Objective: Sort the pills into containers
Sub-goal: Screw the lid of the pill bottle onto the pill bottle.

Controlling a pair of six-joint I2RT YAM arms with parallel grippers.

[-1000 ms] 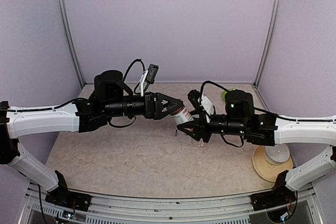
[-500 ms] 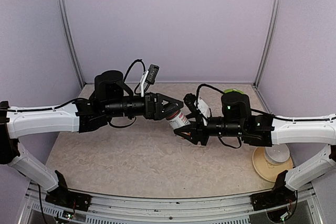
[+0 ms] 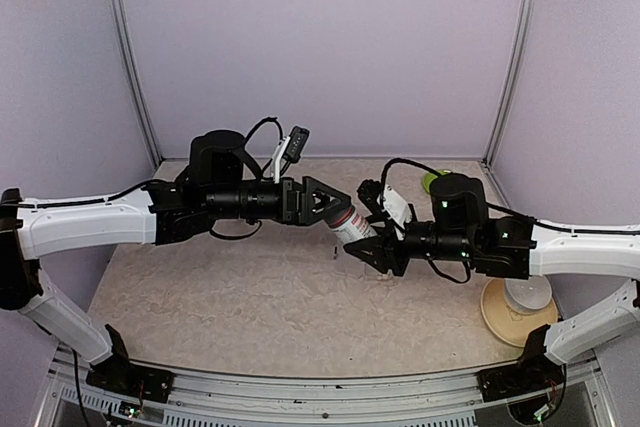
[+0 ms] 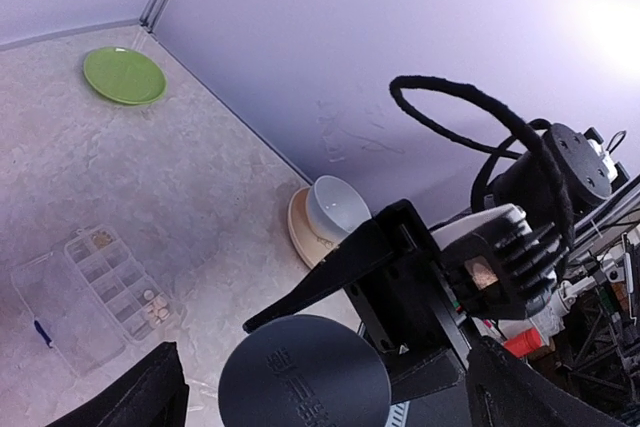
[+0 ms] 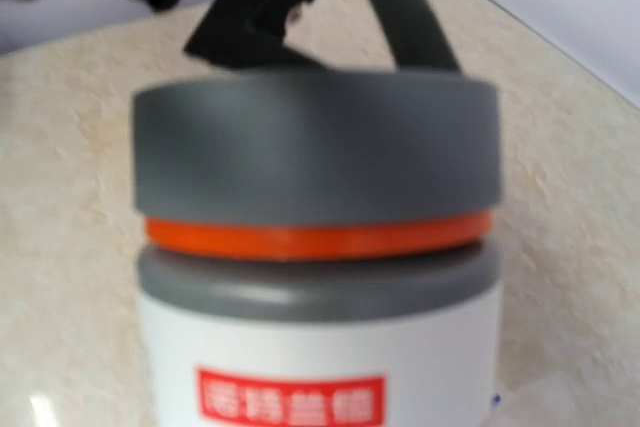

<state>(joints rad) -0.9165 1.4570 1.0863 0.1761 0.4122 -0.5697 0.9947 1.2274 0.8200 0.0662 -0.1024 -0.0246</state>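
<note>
- The left gripper (image 3: 336,206) was spread really wide. One finger sat on either side of the grey cap (image 4: 303,372) of a white plastic bottle (image 3: 355,229), with a gap on both sides, so nothing was actually gripped by it.
- The right gripper (image 3: 372,247) was closed partway and clamped on the lower part of the bottle's body, well below the cap. The bottle was held up off the table, tilted, with the cap pointed left and a bit far, straight at the left gripper.
- An orange ring (image 5: 318,238) was seen right under the cap and a red label (image 5: 290,399) on the white body. The print was too blurry to be read.
- The clear rectangular plastic pill box (image 4: 60,292) was laid flat and open on the beige speckled table (image 3: 200,287), around the middle, below the two grippers. In the top view it was mostly hidden by the right gripper.
- One tiny dark blue pill (image 4: 42,332) was spotted at the flat clear half of the box. Whether it was lying on it or just beside it couldn't be told.
- Small pale bits (image 4: 150,297) were seen in a few of the compartments (image 4: 115,277).
- A round green plate (image 4: 125,75) was parked at the far right corner, well apart from the box.
- A white bowl (image 4: 335,209) was sat on a tan plate (image 4: 297,232) at the near right.
</note>
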